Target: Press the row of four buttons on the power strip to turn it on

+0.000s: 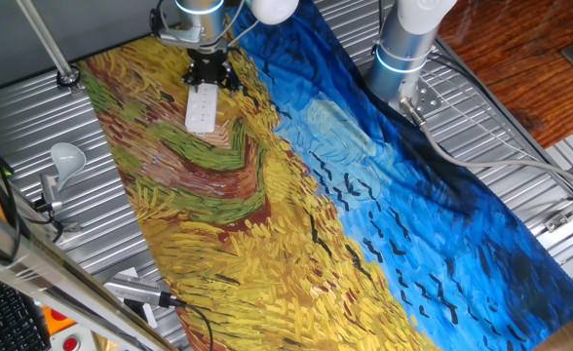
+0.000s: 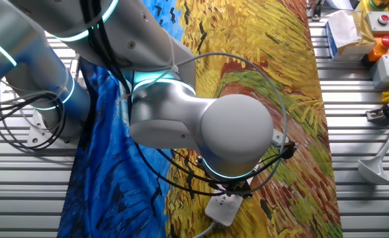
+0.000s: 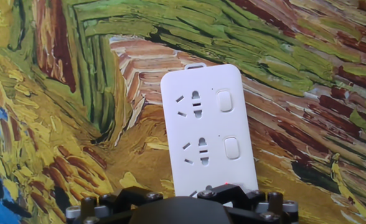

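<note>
End effector (image 1: 210, 74) pointed down over the power strip's (image 1: 201, 108) near end; finger state indiscernible

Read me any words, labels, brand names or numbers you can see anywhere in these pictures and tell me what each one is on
None can be read.
The power strip: no print shows on its white face in the hand view, only socket slots and pale buttons.
The white box at the table edge in the other fixed view: any marking is too small and blurred to read.
The painted cloth: brushstroke pattern only, no lettering.
</note>
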`<state>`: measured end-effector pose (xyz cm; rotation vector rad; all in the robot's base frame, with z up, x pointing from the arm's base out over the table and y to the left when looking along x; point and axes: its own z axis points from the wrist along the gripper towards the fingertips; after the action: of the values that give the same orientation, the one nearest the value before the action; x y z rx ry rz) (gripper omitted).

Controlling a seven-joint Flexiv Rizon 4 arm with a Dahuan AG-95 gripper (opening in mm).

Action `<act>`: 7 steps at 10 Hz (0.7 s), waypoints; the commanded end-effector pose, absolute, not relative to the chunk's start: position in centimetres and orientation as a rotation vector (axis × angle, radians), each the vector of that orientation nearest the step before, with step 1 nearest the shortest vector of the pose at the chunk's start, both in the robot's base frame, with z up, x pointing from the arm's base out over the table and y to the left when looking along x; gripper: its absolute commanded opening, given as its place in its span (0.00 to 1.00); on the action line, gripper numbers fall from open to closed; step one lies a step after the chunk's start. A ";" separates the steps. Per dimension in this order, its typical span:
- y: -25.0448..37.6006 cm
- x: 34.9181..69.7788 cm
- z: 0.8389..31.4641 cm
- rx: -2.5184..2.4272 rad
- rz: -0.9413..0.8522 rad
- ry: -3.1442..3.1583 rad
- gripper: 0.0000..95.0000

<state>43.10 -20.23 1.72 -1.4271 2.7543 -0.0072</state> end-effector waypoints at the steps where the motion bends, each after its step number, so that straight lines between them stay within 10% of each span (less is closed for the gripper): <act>1: -20.2 43.1 1.5 -1.427 -0.002 2.753 1.00; 7: -20.3 43.2 0.2 -1.436 0.015 2.736 1.00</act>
<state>43.21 -20.40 0.96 -1.4362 2.7365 0.0076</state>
